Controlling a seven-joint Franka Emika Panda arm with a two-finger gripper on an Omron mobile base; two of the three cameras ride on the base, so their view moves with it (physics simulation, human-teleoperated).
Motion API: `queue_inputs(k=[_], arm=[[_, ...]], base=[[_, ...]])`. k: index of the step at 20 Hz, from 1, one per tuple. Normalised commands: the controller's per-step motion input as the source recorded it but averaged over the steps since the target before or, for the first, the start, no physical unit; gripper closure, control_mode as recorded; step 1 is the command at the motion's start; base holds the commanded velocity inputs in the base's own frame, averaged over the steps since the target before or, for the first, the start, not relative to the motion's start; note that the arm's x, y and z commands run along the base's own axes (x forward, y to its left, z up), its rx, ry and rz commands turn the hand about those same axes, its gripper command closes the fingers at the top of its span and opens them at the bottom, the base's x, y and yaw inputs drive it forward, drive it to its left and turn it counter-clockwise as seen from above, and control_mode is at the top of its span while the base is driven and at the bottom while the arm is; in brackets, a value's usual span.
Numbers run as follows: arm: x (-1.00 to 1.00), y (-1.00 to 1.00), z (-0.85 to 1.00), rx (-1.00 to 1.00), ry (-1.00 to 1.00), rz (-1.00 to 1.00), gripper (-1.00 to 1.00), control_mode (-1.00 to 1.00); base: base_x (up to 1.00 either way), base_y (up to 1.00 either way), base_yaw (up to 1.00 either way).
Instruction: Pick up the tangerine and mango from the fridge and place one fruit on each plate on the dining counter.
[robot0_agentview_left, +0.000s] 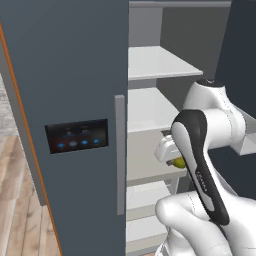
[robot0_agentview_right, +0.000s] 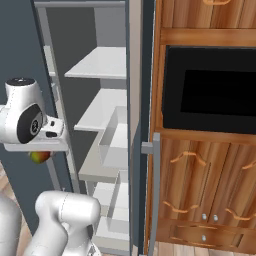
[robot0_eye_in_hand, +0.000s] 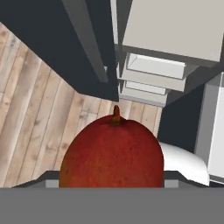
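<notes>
Red with a short brown stem, the mango (robot0_eye_in_hand: 113, 153) fills the lower middle of the hand view, where the gripper (robot0_eye_in_hand: 112, 186) appears clamped on it, with the 2 finger tips showing at either side of the fruit. Beyond it lie wooden floor (robot0_eye_in_hand: 39, 100) at the left and the fridge (robot0_agentview_left: 70, 100) shelves at the upper right, so a slip would drop it to the floor, or a swing could knock it on the door edge.

Fridge (robot0_agentview_left: 75, 75) door fills the frame's left; open shelves (robot0_agentview_left: 155, 62) at centre leave room, the floor (robot0_eye_in_hand: 39, 87) below lies bare.
</notes>
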Motion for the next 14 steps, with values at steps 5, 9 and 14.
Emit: queue_inputs(k=[5,9,14], arm=[[0.00,0.00,0.00,0.00,0.00,0.00,1.00,1.00],[0.00,0.00,0.00,0.00,0.00,0.00,1.00,1.00],[0.00,0.00,0.00,0.00,0.00,0.00,1.00,1.00]], base=[[-0.29,0.00,-0.14],[-0.53,0.17,-0.74],[-0.05,0.01,-0.96]])
